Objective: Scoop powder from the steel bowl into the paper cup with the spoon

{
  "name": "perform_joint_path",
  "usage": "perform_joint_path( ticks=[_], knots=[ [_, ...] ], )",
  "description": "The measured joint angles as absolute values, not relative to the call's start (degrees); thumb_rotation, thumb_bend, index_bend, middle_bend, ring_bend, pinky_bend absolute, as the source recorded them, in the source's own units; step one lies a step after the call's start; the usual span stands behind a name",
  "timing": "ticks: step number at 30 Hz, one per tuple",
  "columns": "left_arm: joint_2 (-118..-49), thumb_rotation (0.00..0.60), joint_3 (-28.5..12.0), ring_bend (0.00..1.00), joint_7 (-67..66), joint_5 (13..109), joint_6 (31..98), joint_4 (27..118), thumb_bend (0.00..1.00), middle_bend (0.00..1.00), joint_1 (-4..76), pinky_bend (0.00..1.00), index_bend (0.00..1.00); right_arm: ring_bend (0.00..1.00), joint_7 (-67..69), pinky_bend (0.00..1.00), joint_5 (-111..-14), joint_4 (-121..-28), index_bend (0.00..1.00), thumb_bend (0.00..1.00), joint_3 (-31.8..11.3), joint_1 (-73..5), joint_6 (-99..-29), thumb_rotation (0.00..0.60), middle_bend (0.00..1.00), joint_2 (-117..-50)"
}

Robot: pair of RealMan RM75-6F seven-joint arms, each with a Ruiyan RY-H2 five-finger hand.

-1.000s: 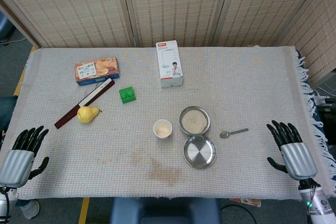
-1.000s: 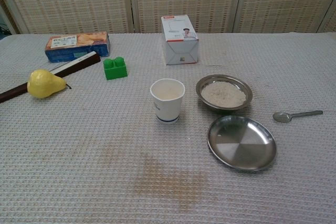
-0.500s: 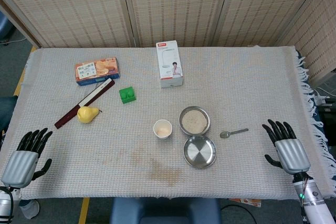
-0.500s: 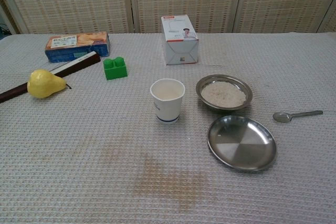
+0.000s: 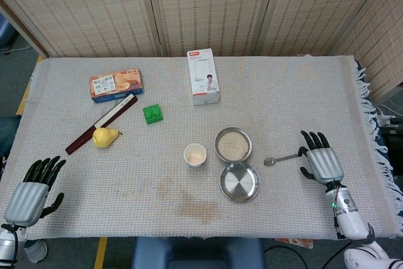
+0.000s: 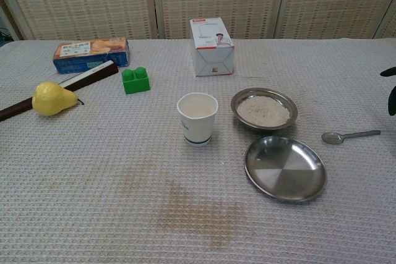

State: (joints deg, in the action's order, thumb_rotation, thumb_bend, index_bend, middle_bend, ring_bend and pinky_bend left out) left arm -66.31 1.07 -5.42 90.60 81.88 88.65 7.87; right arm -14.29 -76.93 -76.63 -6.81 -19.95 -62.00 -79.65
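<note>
Two hands, both empty with fingers spread: left hand (image 5: 26, 192) far left of the paper cup (image 5: 195, 154); steel bowl (image 5: 233, 144) just right of it, then the spoon (image 5: 280, 159)—thin, slick, flat on the bench, best pinched mid-handle—beside the right hand (image 5: 322, 160).

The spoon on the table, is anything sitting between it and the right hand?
Nothing visible blocks it. The right hand is just beyond the handle end of the spoon, with only bare cloth between. The empty steel plate and the steel bowl of powder lie on the spoon's other side.
</note>
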Motion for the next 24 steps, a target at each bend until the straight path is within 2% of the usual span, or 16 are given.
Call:
perform_joint_path(
  ticks=[4,24],
  knots=[
    [-66.2,0.6,1.26,0.0,-5.82,90.39,81.18,88.65,0.42,0.0,8.04,0.06,0.0,0.0,-14.41,0.0,-76.38,-73.66,0.46,0.29,-6.97,-21.64,-60.3,0.6,0.04,-82.16],
    [-66.37,0.6,1.17,0.0,-6.36,89.14,79.81,88.86,0.42,0.0,8.56,0.06,0.0,0.0,-14.07,0.0,-76.0,-62.98,0.5,0.29,-5.94,-25.8,-56.93,0.6,0.05,-89.34]
  ],
)
